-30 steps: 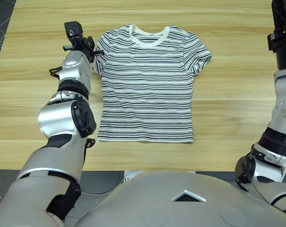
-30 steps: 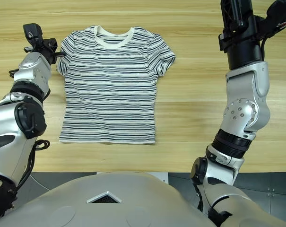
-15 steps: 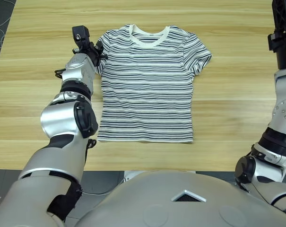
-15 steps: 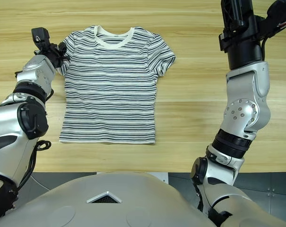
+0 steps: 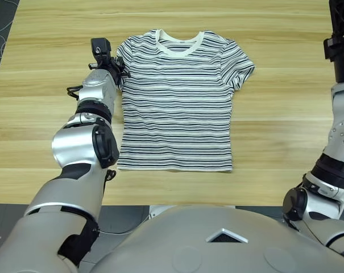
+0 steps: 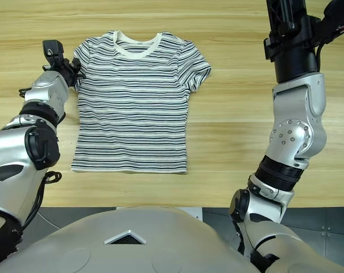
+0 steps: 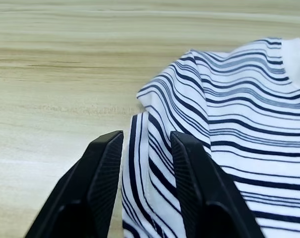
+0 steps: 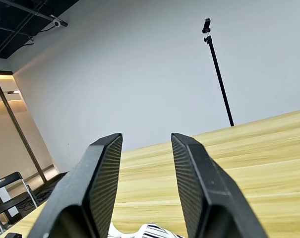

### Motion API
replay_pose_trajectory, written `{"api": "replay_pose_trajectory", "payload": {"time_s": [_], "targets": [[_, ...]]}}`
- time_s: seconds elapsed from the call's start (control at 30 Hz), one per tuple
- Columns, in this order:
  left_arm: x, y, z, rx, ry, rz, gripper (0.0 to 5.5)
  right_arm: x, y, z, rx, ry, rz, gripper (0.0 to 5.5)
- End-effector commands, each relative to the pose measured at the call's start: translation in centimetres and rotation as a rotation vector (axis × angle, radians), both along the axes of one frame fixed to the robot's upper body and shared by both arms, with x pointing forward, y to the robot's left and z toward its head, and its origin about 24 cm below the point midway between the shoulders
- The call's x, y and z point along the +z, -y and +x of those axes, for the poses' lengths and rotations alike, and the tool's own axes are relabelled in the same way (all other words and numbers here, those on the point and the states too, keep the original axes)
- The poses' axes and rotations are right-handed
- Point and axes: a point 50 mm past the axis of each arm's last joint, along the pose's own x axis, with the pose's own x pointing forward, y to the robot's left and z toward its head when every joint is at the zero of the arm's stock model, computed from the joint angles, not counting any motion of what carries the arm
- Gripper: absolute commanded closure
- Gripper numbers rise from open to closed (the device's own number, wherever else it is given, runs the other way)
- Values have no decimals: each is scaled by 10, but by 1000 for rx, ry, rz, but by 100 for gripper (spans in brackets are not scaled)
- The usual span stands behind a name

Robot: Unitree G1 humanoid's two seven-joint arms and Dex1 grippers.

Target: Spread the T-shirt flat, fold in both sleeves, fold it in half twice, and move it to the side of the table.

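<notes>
Silver arm shells, black joints, thin black cables; screws dot right forearm (image 6: 291, 133); left hand (image 7: 147, 136) black, ribbed.

T-shirt (image 5: 174, 102): soft striped cloth, matt
table (image 5: 285, 114): smooth pale wood, visible grain
left fingers (image 7: 106, 171): black, ribbed, matt
right fingers (image 8: 102, 183): black, fine-textured, matt

The table (image 5: 285, 85) is viewed from the head by both eye views, forward and steeply down, and the whole T-shirt (image 5: 177, 102) is shared between them. The left wrist view is held very near the shirt's sleeve and aimed down along the left gripper (image 7: 147, 138). The right wrist view is raised high and aimed almost level past the right gripper (image 8: 146, 139), across the tabletop toward a wall (image 8: 140, 59).
</notes>
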Motion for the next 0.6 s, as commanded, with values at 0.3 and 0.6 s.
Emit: {"api": "replay_pose_trajectory", "payload": {"time_s": [0.3, 0.6], "targets": [[-9, 3, -5, 6, -34, -28, 483, 1, -3, -1, 17, -9, -4, 366], [-7, 0, -5, 5, -28, 12, 536, 1, -4, 0, 20, -8, -2, 366]]}}
